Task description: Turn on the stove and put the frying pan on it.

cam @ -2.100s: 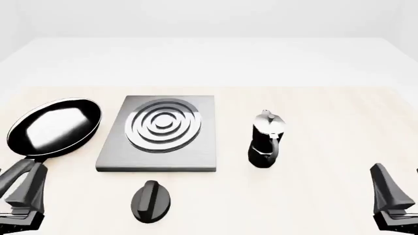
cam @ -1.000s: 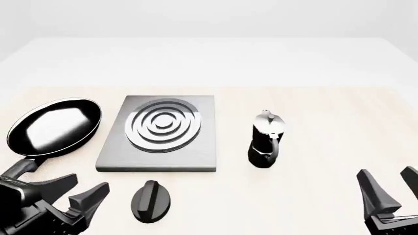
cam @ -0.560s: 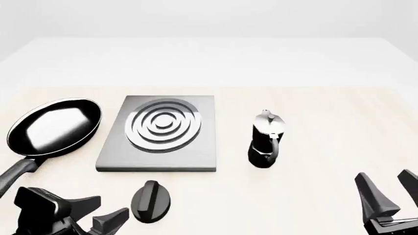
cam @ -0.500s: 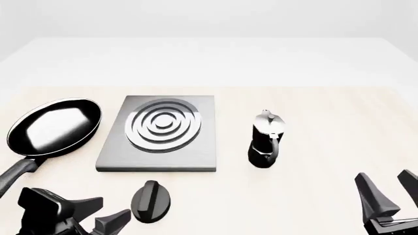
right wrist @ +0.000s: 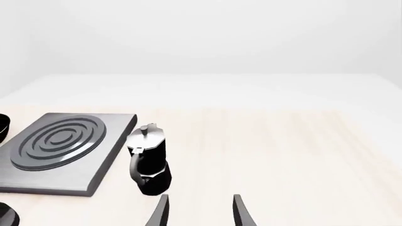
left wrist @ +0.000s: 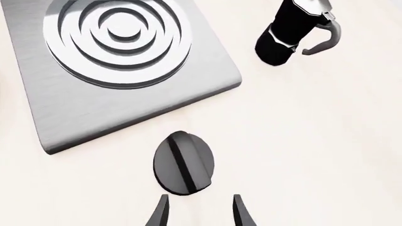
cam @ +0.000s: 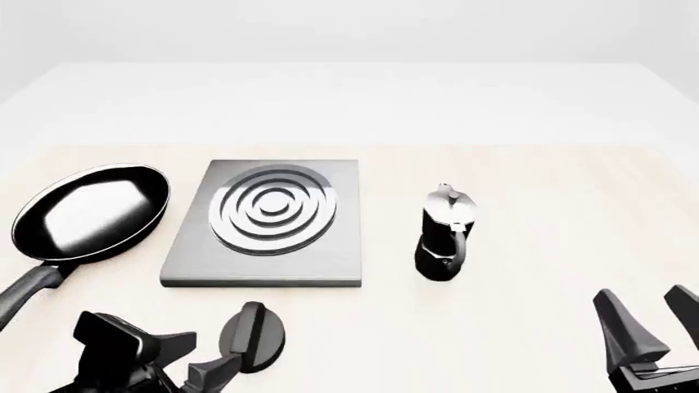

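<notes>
The stove is a grey metal slab with a ringed burner, left of the table's middle; it also shows in the left wrist view and the right wrist view. Its black oval knob lies apart, nearer than the slab's front edge. The frying pan rests left of the stove, with its handle pointing toward the near left. My left gripper is open, just left of the knob; the left wrist view has the knob just ahead of the left gripper. My right gripper hangs open at the near right, holding nothing.
A black-and-silver moka pot stands upright right of the stove, seen too in the right wrist view. Bare wooden table lies between the pot and my right gripper.
My left gripper has swung away from the pan handle and travelled right along the near edge, closing in on the knob. The right gripper has shifted only slightly.
</notes>
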Available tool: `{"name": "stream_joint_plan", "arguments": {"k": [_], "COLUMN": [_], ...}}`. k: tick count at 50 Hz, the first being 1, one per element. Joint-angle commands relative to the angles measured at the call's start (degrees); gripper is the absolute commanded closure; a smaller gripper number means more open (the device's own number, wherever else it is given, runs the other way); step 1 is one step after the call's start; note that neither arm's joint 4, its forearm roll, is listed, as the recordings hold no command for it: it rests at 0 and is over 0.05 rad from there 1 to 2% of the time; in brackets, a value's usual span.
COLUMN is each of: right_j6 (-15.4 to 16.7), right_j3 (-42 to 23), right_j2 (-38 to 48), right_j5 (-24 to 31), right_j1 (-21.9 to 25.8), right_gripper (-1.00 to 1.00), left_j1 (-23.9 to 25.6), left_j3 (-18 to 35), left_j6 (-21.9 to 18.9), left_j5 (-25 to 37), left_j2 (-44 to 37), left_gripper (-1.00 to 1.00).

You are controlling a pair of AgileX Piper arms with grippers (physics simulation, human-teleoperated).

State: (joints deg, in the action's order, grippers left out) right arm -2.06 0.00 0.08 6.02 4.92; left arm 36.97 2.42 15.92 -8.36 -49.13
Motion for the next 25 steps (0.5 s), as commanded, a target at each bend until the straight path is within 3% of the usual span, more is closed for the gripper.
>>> {"name": "stream_joint_plan", "arguments": {"k": [1, 25], "right_j6": [-0.18, -0.25], "right_j3": [0.00, 0.00], "right_j2": [0.02, 0.12], "right_j5": [-0.03, -0.14], "right_j1": [-0.22, -0.61], "right_gripper": [-1.00, -1.00], "left_j1": [0.55, 1.01], "left_j3": [-0.57, 0.44], "left_j6": [-0.10, -0.83], "left_j5": [-9.19, -20.96], "left_j2": [-9.48, -23.15], "left_gripper": [-1.00, -1.00]}}
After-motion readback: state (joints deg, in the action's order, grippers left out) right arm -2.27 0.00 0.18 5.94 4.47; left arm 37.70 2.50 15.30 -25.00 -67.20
